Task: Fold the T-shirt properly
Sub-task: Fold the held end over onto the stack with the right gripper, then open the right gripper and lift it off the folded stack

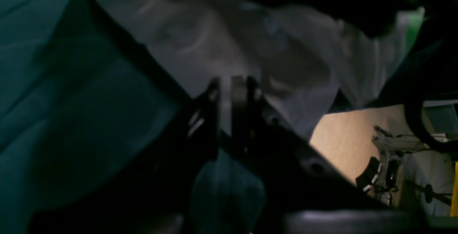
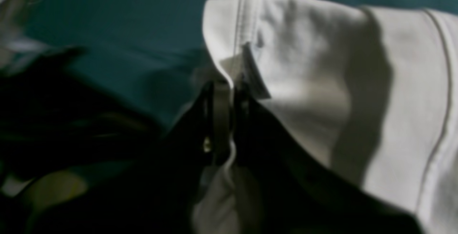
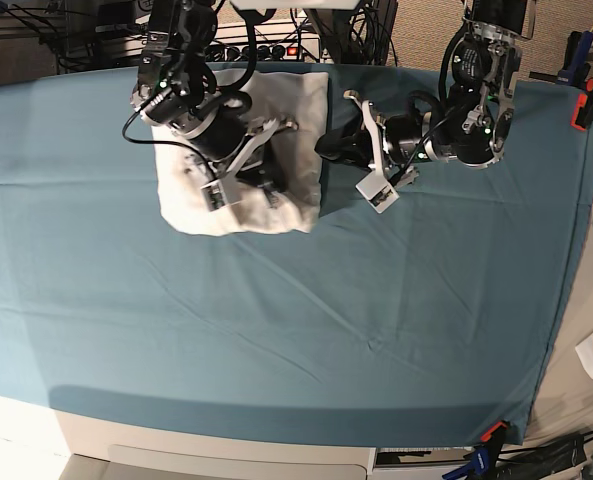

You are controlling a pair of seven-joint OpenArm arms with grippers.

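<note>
The large plain white cotton T-shirt (image 3: 238, 150) lies toward the far edge of the teal table cloth (image 3: 306, 330), on the side of the right arm, and it is already gathered into a compact, roughly rectangular bundle instead of lying spread out, so I judge the main folds to be made. The right gripper (image 2: 227, 83) sits on top of the bundle, and in its wrist view the two dark fingers (image 2: 218, 112) stand close together with a stitched white hem and a thin strip of fabric running between them; they appear to pinch that hem (though the blur does not rule out a grip just slackening). The left gripper (image 3: 328, 146) reaches in at the bundle's edge nearest it; its wrist view is dark, the fingers (image 1: 240, 101) stand with a narrow gap between them, and whether any cloth sits in that gap I cannot tell. What seems left: letting go of the cloth, smoothing the lumpy, uneven near edge, and perhaps one tidying fold.
</note>
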